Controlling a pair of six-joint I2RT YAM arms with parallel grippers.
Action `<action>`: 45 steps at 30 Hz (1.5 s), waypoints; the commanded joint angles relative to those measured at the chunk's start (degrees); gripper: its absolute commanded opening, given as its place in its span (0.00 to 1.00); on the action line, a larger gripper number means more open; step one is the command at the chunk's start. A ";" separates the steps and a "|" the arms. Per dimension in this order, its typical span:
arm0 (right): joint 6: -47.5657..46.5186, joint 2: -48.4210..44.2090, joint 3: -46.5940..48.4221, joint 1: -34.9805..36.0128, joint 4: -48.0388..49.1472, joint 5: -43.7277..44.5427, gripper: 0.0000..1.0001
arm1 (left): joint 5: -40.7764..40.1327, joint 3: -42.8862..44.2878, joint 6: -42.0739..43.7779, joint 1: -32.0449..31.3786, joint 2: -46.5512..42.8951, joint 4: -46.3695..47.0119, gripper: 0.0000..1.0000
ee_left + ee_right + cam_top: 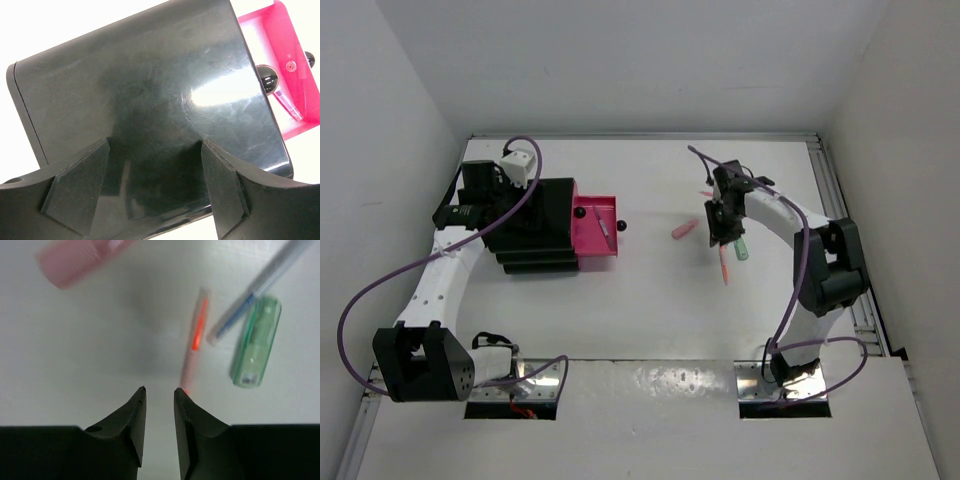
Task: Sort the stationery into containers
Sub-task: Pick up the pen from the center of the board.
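The black drawer unit [535, 225] stands at the left with one pink drawer [592, 243] pulled out; a thin pen [605, 228] lies in it. My left gripper [480, 205] is open, just above the unit's left end; in the left wrist view its jaws [155, 190] stand wide apart over the glossy black top [150, 90]. My right gripper [725, 228] hovers over loose stationery, jaws [160, 392] narrowly open and empty. Below it lie a pink-red pen [195, 340], a white pen [255, 287], a mint green piece [255, 342] and a stubby pink piece [82, 257].
The drawer's round black knobs [619, 226] face the table's middle. The stubby pink piece [683, 231] lies between the drawer and the right gripper. A red tip [705, 193] shows behind the right gripper. White walls close in the table at left, back and right.
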 commanded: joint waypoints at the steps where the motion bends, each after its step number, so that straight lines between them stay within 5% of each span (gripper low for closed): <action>1: -4.03 -3.68 -4.06 -1.74 -2.10 4.72 0.28 | -0.22 0.16 0.60 -0.11 -1.03 -0.24 0.81; 24: -4.55 6.50 -4.60 -1.66 3.44 4.20 0.28 | -1.28 -1.33 1.13 0.06 -1.38 -0.59 0.81; 29: -4.20 8.00 -2.75 -1.31 1.95 2.36 0.00 | -1.54 -1.07 1.13 0.06 -1.38 -0.50 0.81; 35: 8.18 1.07 6.90 5.18 -5.88 -17.32 0.00 | -1.37 -0.98 0.78 0.15 -1.20 -0.42 0.81; 45: 16.36 17.03 40.28 18.20 -2.45 -16.99 0.00 | 0.04 -0.28 -0.10 0.24 -0.32 -1.29 0.81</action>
